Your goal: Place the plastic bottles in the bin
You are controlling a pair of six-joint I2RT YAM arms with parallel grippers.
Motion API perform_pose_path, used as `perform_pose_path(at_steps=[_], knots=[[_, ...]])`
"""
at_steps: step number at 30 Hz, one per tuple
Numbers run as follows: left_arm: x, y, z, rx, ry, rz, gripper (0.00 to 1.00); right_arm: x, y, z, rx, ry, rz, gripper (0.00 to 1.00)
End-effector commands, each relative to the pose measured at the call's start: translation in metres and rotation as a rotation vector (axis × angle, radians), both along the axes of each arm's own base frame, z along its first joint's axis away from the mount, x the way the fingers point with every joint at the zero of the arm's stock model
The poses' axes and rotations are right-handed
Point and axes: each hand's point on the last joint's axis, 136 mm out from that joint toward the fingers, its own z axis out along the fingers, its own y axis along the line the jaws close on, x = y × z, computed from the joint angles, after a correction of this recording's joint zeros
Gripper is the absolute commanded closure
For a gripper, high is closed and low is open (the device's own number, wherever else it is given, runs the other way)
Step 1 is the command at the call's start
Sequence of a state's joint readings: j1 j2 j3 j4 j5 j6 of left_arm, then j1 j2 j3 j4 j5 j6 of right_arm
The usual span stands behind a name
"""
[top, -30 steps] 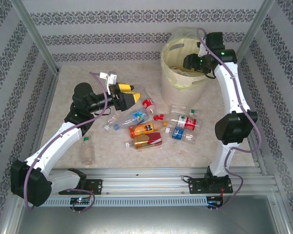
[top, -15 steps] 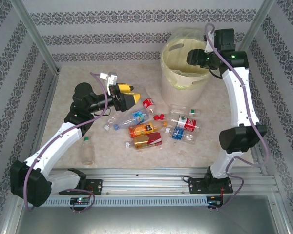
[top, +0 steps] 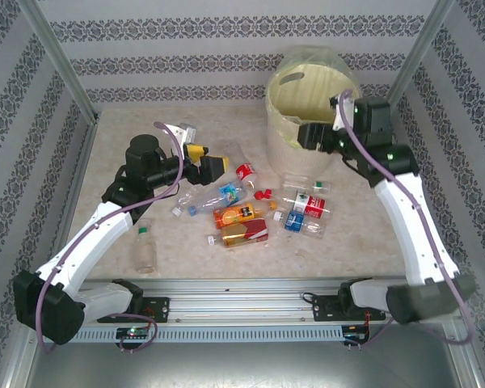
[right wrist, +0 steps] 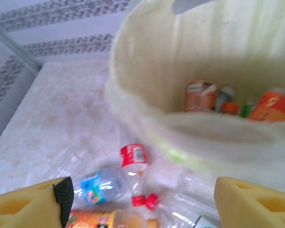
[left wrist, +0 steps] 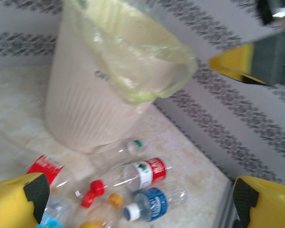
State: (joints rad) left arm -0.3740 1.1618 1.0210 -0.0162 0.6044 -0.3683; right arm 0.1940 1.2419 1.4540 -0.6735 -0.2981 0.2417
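My right end effector [right wrist: 142,204], spread and empty, hangs beside the large round cream plastic bin [right wrist: 213,137]; small clear plastic bottles [right wrist: 102,184] lie below it. My left end effector [left wrist: 137,199] gapes empty too.

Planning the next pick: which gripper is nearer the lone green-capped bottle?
Left. Left gripper hovers beyond the green-capped bottle, rightward; right gripper is far across, at the bin.

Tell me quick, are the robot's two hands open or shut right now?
Left gripper: open, holding nothing.
Right gripper: open, holding nothing.
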Motion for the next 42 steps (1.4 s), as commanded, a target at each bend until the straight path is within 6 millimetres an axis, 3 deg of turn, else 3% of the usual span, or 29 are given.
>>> perform_pose_path(at_steps=[1,9,14,20,30,37,42], knots=[[0.001,0.024,-0.01,0.117,0.04,0.141,0.0,-0.023,0.02,0.012,0.082,-0.086,0.089,0.18],[-0.024,0.093,-0.072,0.346,0.298,0.448,0.0,-0.069,0.05,-0.003,0.196,-0.088,0.245,0.08],[-0.058,0.137,-0.114,0.528,0.511,0.6,0.0,-0.093,0.07,-0.011,0.214,-0.071,0.339,0.02],[-0.094,0.17,-0.152,0.692,0.704,0.687,0.0,-0.103,0.085,-0.027,0.233,-0.035,0.403,0.02],[-0.134,0.197,-0.207,0.762,1.014,0.766,0.03,-0.112,0.086,-0.036,0.223,-0.028,0.419,0.02],[-0.142,0.203,-0.237,0.775,1.18,0.756,0.07,-0.114,0.083,-0.043,0.21,-0.018,0.412,0.02],[-0.146,0.2,-0.248,0.794,1.253,0.727,0.08,-0.113,0.081,-0.044,0.198,-0.014,0.398,0.02]])
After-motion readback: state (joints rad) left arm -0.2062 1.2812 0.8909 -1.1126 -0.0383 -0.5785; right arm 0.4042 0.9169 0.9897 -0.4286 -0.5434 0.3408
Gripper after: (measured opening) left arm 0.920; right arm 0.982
